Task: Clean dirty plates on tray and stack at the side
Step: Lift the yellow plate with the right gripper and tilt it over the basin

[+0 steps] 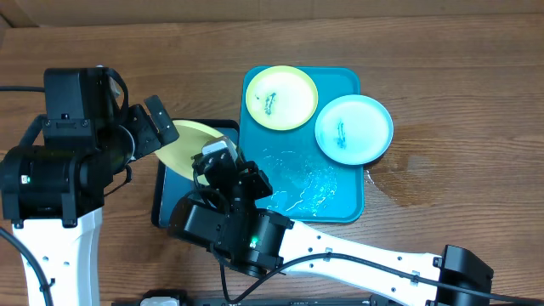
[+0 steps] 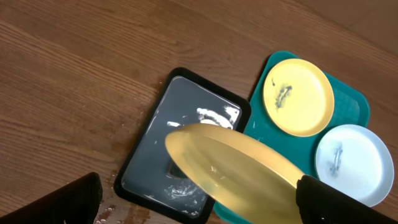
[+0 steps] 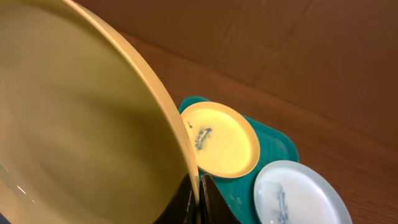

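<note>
One pale yellow-green plate is up in the air, tipped on its side over the small dark tray. The right tool is clamped on its rim. I think it is held tipped like this so that its face can be reached for wiping and the drips fall into the small dark tray. That tray has white foamy streaks in it.

The left tool is just beside the held plate, and its two fingers are wide apart. It grips nothing that I can see. I think it has just let the right tool take the plate.

The other two plates are on the big turquoise tray. The yellow plate lies flat in the far left corner. The blue plate sits next to it and sticks out over the right rim. Both have dark smudges in the middle, so they look dirty. The near part of the big tray is wet and shiny.

There is a damp patch on the table to the right. No stack of plates has been started at the side.
</note>
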`<state>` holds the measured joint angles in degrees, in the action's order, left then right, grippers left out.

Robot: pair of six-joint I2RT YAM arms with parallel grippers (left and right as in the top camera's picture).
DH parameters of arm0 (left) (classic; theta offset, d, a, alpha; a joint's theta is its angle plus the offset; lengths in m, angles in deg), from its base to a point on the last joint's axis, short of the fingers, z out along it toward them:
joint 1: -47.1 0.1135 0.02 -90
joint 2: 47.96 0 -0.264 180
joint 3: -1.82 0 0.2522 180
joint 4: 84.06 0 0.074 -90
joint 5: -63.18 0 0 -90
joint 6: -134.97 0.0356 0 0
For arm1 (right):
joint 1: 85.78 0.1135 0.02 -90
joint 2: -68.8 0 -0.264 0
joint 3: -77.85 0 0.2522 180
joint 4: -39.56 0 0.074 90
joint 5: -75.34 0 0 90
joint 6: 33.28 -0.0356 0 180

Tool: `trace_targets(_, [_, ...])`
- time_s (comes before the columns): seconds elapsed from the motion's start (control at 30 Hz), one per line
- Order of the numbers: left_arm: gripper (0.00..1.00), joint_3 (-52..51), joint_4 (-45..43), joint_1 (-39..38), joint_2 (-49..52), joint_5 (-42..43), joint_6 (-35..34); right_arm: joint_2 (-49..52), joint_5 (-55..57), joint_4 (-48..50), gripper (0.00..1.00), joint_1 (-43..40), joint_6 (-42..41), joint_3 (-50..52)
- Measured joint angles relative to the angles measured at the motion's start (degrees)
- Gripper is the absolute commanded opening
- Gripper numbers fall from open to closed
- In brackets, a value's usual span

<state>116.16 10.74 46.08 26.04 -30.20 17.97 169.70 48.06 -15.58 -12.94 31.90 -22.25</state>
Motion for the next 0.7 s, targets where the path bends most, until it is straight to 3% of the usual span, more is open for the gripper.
trace_targets(0.37, [1.00,0.57,1.53,0.35,0.83,-0.66,-0.04,0.00,2.71,-1.64,0.04,0.90,0.00,0.00])
trace_targets(0.53, [1.00,5.03,10.56,4.20,-0.70,-10.64,-9.31,0.00,2.86,-2.97,0.04,1.18,0.07,0.00])
trace_targets(0.7, [1.00,6.14,11.19,5.90,-5.88,-16.28,-13.66,0.00,3.26,-0.46,0.04,1.18,0.02,0.00])
